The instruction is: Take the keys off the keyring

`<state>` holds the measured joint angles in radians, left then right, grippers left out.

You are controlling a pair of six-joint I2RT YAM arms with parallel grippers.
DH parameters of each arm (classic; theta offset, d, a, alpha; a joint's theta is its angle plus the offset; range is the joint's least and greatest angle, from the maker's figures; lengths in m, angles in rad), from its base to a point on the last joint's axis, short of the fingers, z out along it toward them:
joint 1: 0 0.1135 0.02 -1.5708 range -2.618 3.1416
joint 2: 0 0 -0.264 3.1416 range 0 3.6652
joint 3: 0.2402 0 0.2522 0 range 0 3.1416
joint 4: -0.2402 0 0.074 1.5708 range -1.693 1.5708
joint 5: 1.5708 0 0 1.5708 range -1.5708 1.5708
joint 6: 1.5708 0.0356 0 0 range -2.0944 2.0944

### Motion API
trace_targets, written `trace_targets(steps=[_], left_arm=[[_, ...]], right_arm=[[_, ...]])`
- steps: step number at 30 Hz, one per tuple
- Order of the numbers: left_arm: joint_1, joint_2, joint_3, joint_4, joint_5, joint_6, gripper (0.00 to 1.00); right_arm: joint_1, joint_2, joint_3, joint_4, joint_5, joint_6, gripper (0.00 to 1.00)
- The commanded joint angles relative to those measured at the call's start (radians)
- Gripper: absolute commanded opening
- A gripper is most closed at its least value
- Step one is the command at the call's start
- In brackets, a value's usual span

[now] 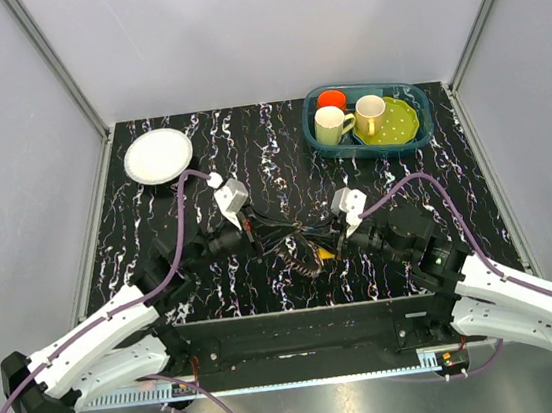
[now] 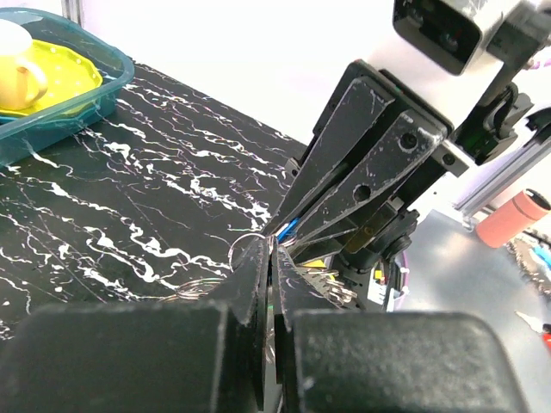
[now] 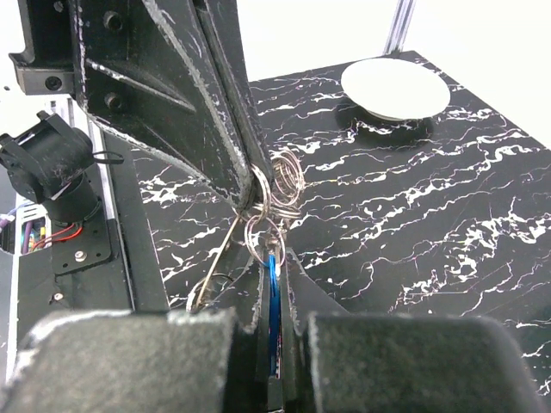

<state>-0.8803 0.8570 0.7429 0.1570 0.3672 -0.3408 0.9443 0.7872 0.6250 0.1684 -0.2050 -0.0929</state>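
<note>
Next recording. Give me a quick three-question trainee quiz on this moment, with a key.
1. True or false: the white plate lies inside the teal basket.
2. Which gripper pinches the blue key: A left, B right?
3. Fill in: the left gripper is ____ on the keyring.
Key: 1 false, the plate sits apart at the table's back left; 2 B, the right gripper; 3 shut.

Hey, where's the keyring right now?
In the right wrist view the keyring is mid-frame, clamped between the left pincer above and the right pincer below, with the white plate far behind at upper right.
</note>
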Motion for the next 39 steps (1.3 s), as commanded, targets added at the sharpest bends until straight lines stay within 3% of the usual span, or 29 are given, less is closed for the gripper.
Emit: trace_targets(steps=[1, 19, 39], left_arm=[[0.017, -0.018, 0.007, 0.186, -0.033, -0.101, 0.00], [0.023, -0.032, -0.036, 0.303, -0.068, -0.263, 0.00], [0.060, -0.064, -0.099, 0.510, 0.180, -0.417, 0.00]], right_arm=[[0.004, -0.017, -0.013, 0.074, -0.002, -0.042, 0.00], [0.062, 0.070, -0.002, 0.158, 0.062, -0.133, 0.00], [0.065, 0.010, -0.062, 0.250, 0.138, -0.117, 0.00]])
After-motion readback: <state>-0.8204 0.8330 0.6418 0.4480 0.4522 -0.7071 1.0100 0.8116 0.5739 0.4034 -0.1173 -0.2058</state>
